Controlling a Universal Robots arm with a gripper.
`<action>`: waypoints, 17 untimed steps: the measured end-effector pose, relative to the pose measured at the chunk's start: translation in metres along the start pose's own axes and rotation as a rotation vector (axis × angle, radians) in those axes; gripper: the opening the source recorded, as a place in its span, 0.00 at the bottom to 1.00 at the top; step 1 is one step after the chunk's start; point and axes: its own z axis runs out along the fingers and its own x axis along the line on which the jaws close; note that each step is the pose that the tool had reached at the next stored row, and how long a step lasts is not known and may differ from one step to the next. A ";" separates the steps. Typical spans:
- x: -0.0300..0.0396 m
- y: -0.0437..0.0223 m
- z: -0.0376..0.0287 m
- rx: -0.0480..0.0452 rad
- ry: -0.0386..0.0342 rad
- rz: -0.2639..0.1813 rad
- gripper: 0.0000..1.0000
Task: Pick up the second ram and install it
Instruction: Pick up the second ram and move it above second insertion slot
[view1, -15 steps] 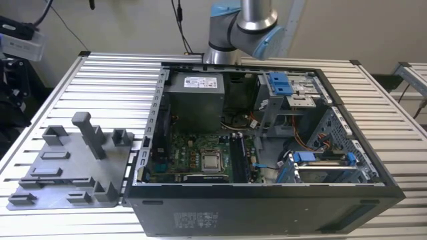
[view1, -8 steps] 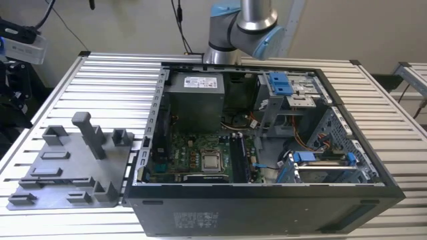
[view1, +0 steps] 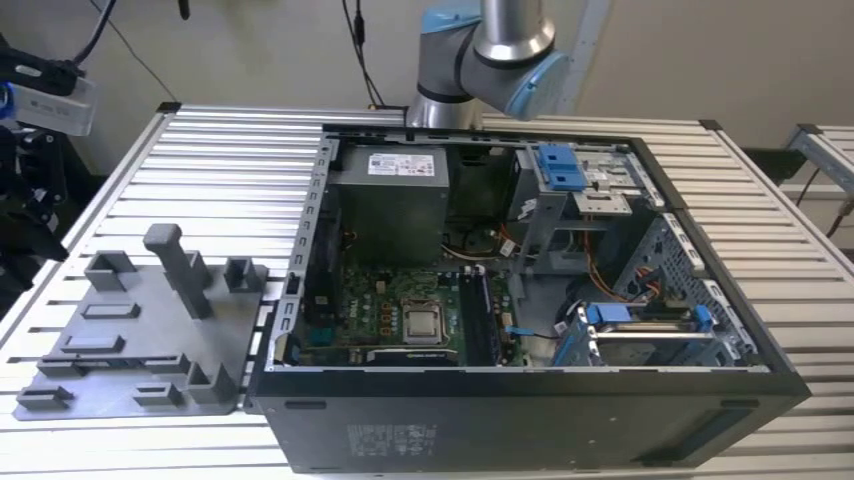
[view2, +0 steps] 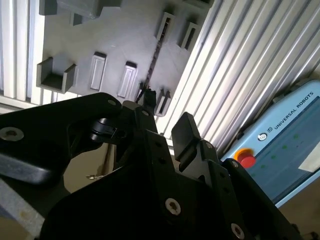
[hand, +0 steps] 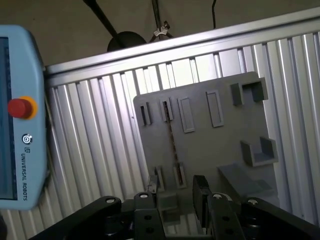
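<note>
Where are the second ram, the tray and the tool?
second ram (hand: 172, 145), first wrist view, its thin edge.
tray (hand: 210, 145), first wrist view, bare floor.
tool (view2: 166, 117), second wrist view, between fingertips.

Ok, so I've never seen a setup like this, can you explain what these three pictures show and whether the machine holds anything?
It is one robot arm with a two-finger gripper. The exterior view comes from a camera off the arm: an open computer case and a grey tray sit on a ribbed metal table. Both wrist views come from cameras on the arm, looking down past the gripper at the tray. A thin memory stick stands on edge in the tray. The gripper hangs above the tray, open and empty. The pale blue box with a red button is a handheld controller.
</note>
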 end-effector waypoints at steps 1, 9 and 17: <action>0.0000 0.0000 0.0006 0.0000 0.0000 0.000 0.42; -0.0003 0.0001 0.0081 0.0000 0.0000 0.000 0.42; -0.0007 0.0002 0.0163 0.0000 0.0000 0.000 0.42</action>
